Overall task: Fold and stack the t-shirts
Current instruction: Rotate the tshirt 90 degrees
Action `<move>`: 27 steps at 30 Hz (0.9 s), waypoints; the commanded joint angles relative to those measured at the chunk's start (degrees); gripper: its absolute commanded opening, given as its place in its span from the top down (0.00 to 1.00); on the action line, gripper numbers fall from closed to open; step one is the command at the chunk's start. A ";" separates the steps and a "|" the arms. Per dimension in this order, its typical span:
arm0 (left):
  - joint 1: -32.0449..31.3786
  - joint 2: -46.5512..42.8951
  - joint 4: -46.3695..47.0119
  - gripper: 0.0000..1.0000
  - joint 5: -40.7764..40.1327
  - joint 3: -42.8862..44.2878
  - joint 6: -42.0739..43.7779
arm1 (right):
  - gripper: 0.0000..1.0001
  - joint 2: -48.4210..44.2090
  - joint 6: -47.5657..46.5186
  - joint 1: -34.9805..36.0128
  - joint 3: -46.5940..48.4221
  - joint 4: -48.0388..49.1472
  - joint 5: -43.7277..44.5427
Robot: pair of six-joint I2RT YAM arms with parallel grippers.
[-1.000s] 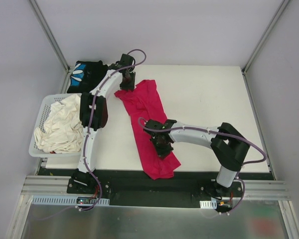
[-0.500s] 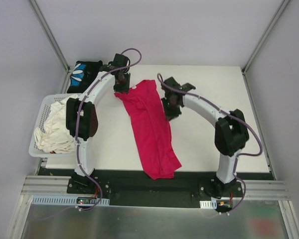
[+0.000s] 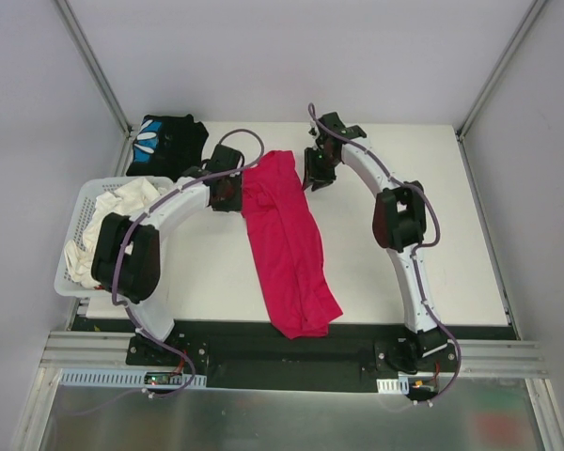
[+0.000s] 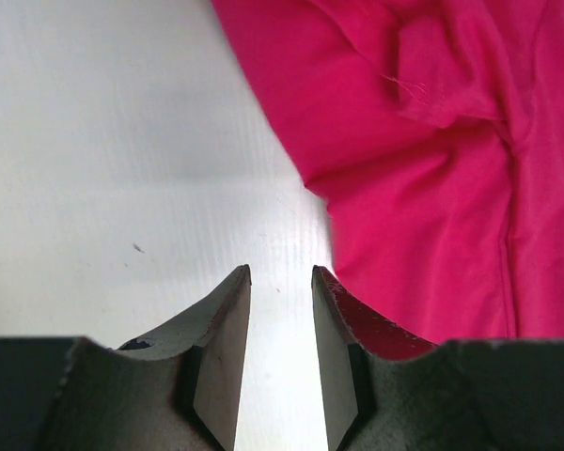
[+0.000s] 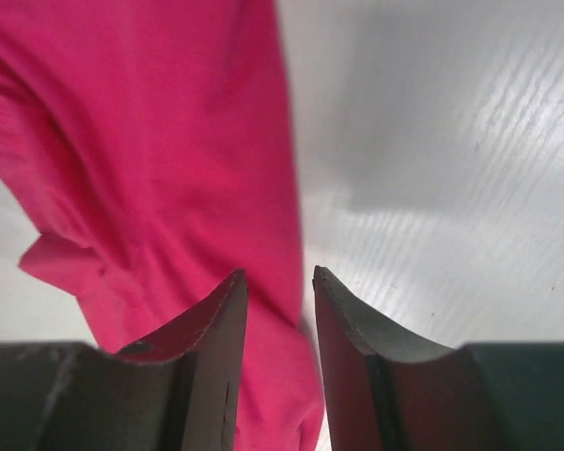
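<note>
- Showing magenta t-shirt (image 3: pixel 287 240) stretched long across table (image 3: pixel 216 272)
- Left gripper (image 4: pixel 280 282) beside its far-left edge, jaws narrowly spread, empty
- Right gripper (image 5: pixel 279 282) over its far-right edge, jaws spread, empty

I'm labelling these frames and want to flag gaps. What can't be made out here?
- Top view: black t-shirt is bunched, its print mostly lost in folds.
- Top view: left arm covers part of the white cloth in the basket; what garment it is, unclear.
- Wrist views: magenta t-shirt cut off by frame edges.
- Top view: left gripper and right gripper fingertips hidden under their wrists.
</note>
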 commanded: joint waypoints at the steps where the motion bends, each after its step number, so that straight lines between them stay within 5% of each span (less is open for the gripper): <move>1: -3.73 -7.06 6.09 0.68 -4.18 -2.87 -2.23 | 0.62 -2.34 1.72 -0.30 -6.15 3.94 -5.99; 20: -7.33 -5.66 5.92 0.68 -3.22 -1.02 -1.36 | 0.63 3.46 4.79 -0.21 -4.41 7.37 -9.51; 22: -7.33 -6.27 5.74 0.68 -3.57 -1.29 -1.09 | 0.68 3.55 4.70 -0.21 -4.76 7.54 -8.99; 25: -7.33 -6.97 5.65 0.68 -4.18 -1.64 -0.65 | 0.95 3.72 4.70 -0.56 -5.72 7.54 -7.85; 27: -7.33 -7.24 5.57 0.68 -4.71 -1.99 -0.56 | 0.99 3.29 5.05 -0.74 -6.69 8.16 -7.75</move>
